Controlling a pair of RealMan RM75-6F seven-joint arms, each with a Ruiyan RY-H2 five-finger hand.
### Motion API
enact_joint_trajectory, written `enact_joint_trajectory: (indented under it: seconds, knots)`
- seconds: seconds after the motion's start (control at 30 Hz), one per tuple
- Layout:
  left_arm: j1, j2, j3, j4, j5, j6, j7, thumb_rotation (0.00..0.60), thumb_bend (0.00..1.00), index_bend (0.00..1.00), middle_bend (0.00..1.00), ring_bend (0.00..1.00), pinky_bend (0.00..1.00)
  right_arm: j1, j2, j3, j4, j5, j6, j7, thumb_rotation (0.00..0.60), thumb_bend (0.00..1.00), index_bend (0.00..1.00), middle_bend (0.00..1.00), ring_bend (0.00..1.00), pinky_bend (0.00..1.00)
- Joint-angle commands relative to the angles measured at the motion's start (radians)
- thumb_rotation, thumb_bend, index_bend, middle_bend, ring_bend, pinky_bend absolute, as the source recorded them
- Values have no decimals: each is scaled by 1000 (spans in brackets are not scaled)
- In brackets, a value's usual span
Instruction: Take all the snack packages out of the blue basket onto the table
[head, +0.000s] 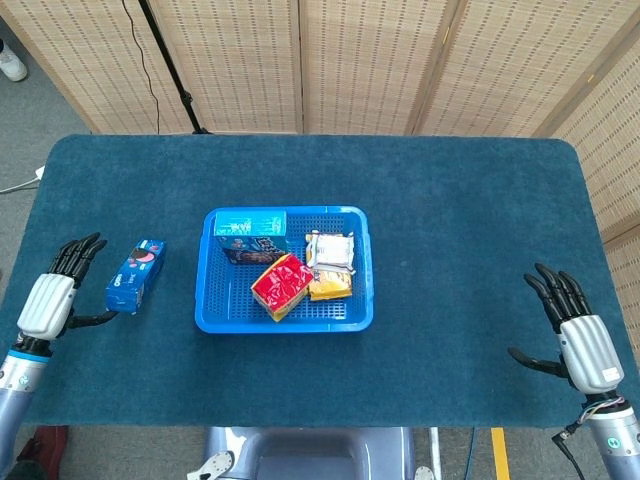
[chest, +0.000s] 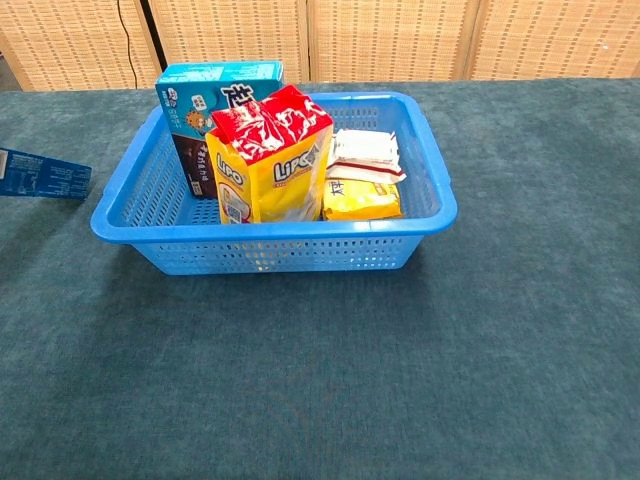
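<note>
The blue basket (head: 285, 319) (chest: 270, 232) sits mid-table. Inside stand a teal box (head: 250, 235) (chest: 215, 90) and a red-and-yellow snack bag (head: 282, 285) (chest: 270, 150); a white packet (head: 330, 248) (chest: 365, 150) and a yellow packet (head: 330, 287) (chest: 360, 200) lie beside them. A blue cookie box (head: 135, 275) (chest: 40, 175) is tilted in the air left of the basket. My left hand (head: 52, 298) is just left of that box, fingers straight and spread, thumb reaching toward its near end. My right hand (head: 580, 335) hovers far right near the front edge, fingers spread, holding nothing.
The table is covered in a dark teal cloth (head: 460, 230). Woven folding screens (head: 360, 60) stand behind it, and a black stand pole (head: 165, 60) rises at the back left. Both hands are near the table's front corners.
</note>
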Motion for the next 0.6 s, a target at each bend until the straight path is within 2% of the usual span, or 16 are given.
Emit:
enact_joint_trajectory:
  seconds: [0.03,0.13,0.27,0.33,0.47,0.6]
  knots:
    - [-1,59,-4,-113,39,111,27,600,0,0,0,0,0,0,0,0,0,-1,1,0,600,0,4,0,0,0]
    - [-29,109,-30,-207,28,84,79,600,0,0,0,0,0,-1,1,-2,0,-3,2,0,600,0,4,0,0,0]
    - [-63,212,-15,-367,43,3,112,600,0,0,0,0,0,-3,2,2,1,5,4,0,600,0,4,0,0,0]
    - [-74,239,-28,-419,26,-18,168,600,0,0,0,0,0,-2,1,4,2,9,1,-1,600,0,4,0,0,0]
    - [-127,268,-76,-518,-40,-100,276,600,0,0,0,0,0,4,-5,2,8,16,-18,-11,600,0,4,0,0,0]
    - [-230,265,-144,-566,-164,-259,394,600,0,0,0,0,0,12,-12,4,16,28,-40,-25,600,0,1,0,0,0]
